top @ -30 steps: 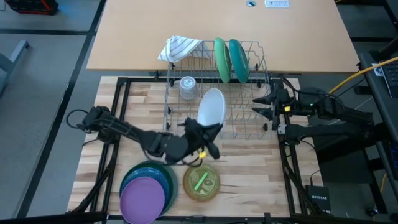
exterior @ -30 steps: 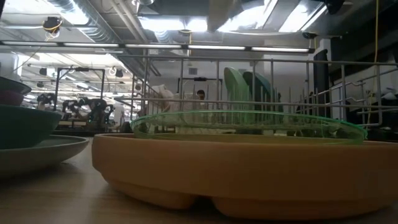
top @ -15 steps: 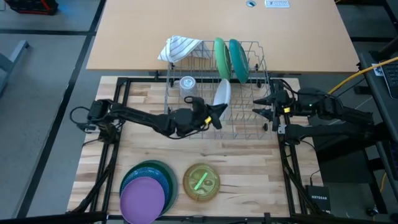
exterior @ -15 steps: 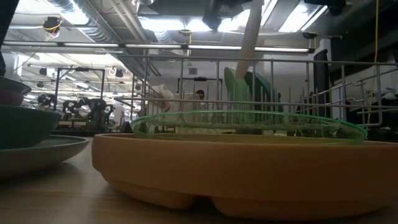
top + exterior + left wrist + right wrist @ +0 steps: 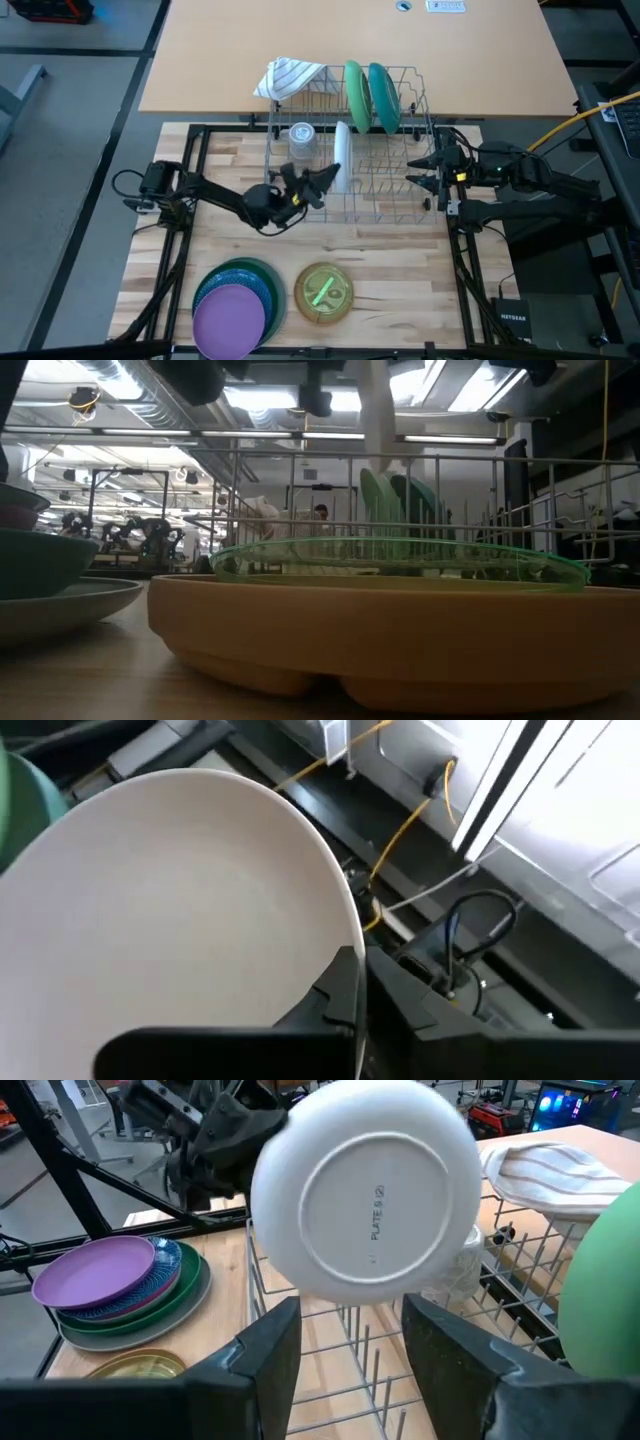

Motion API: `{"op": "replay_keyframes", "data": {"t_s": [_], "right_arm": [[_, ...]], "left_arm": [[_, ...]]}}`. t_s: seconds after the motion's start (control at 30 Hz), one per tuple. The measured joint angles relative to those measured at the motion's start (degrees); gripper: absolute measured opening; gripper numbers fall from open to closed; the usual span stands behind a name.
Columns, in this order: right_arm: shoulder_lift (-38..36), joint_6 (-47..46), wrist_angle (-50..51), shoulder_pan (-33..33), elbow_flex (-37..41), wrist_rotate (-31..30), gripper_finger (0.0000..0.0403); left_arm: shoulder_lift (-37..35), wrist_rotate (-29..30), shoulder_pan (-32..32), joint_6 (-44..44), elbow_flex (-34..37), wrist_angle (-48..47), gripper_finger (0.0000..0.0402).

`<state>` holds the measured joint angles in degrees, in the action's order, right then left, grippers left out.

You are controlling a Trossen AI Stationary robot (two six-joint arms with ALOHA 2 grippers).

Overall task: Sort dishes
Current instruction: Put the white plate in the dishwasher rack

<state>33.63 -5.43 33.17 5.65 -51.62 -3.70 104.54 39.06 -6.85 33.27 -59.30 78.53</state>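
I've swung the white plate (image 5: pixel 341 155) up on edge over the rack (image 5: pixel 400 205), at seven o'clock from the green plate (image 5: pixel 357 97). My left gripper (image 5: pixel 322 181) stays clamped on its rim; the right gripper (image 5: pixel 425 170) waits at three o'clock, fingers apart. Slotting should come next.

Two black jointed arms of slender links, left arm (image 5: pixel 215 198) with black cable looped at its base, right arm (image 5: pixel 520 172) thicker, yellow marking near its wrist, right gripper (image 5: pixel 345 1355) fingers broad, dark grey, flat-faced, matt finish.
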Motion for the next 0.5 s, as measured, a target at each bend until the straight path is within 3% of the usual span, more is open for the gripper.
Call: {"op": "replay_keyframes", "data": {"t_s": [0.27, 0.5], "right_arm": [[0.0, 0.0, -0.1, 0.0, 0.0, 0.0, 0.0179], [0.0, 0.0, -0.1, 0.0, 0.0, 0.0, 0.0179]], "left_arm": [[0.0, 4.9, -0.1, 4.0, 5.6, 0.6, 0.0], [0.0, 5.1, 1.9, 8.6, 8.1, 0.6, 0.0]]}}
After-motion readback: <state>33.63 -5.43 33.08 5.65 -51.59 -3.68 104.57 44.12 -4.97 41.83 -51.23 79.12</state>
